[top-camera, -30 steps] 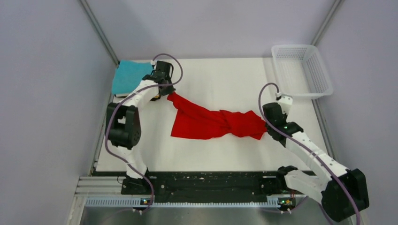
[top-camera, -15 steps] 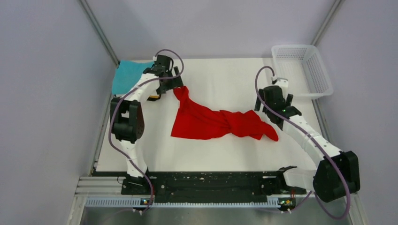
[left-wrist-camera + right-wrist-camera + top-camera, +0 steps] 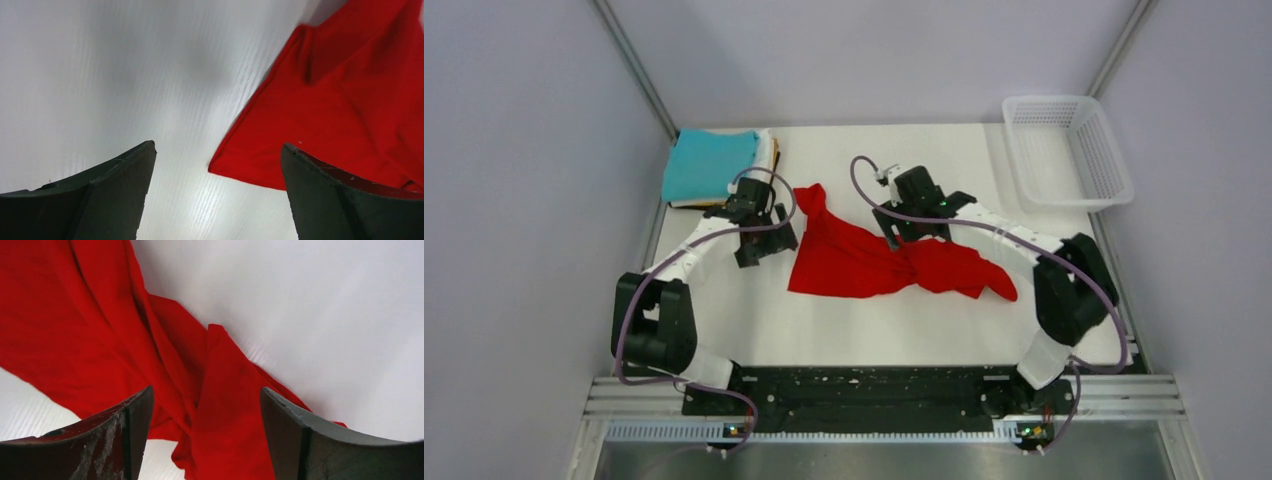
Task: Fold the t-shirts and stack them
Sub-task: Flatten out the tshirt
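The top camera is looking down from behind; both wrist cameras are staring closely at the same crumpled red cloth t-shirt [image 3: 864, 262].

A white tabletop [image 3: 874, 325] stands between pale lavender walls [image 3: 524, 200] joined by grey metal corner posts [image 3: 637, 70]. A black rail [image 3: 874, 388] lines its near edge. Lighting is soft and even.

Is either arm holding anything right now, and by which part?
Nothing is held. The left gripper is open over a corner of the red shirt, and the right gripper is open over its twisted middle.
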Controlling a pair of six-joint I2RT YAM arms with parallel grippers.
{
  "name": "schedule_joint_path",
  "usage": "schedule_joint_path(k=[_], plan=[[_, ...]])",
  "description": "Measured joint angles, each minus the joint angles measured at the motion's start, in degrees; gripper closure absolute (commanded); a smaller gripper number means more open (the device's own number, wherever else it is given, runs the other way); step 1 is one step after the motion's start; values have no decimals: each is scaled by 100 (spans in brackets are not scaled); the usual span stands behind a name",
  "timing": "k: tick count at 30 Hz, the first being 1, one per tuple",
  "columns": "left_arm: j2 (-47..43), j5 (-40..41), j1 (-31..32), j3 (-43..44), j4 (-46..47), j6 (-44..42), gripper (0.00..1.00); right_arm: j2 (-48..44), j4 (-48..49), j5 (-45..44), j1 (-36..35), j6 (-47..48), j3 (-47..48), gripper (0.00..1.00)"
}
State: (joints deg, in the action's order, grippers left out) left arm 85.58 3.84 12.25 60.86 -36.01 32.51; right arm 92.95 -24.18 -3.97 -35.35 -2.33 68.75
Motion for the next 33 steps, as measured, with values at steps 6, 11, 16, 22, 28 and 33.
schedule_joint_path(k=[6,11,16,22,28,33], plan=[[-9,-63,0,-586,-142,238,1,1110,-599,-221,-85,87,549,35],[-149,-101,0,-741,-120,358,1,1147,-767,-525,-85,-85,562,40],[-155,-170,0,-748,-68,382,1,1121,-824,-977,-85,-365,544,45],[-15,-289,76,-745,-11,382,1,713,-846,-1279,-48,-636,328,52],[120,-306,240,-745,2,382,1,372,-848,-1421,76,-844,85,56],[225,-319,323,-745,2,382,1,365,-863,-1403,153,-953,-127,58]])
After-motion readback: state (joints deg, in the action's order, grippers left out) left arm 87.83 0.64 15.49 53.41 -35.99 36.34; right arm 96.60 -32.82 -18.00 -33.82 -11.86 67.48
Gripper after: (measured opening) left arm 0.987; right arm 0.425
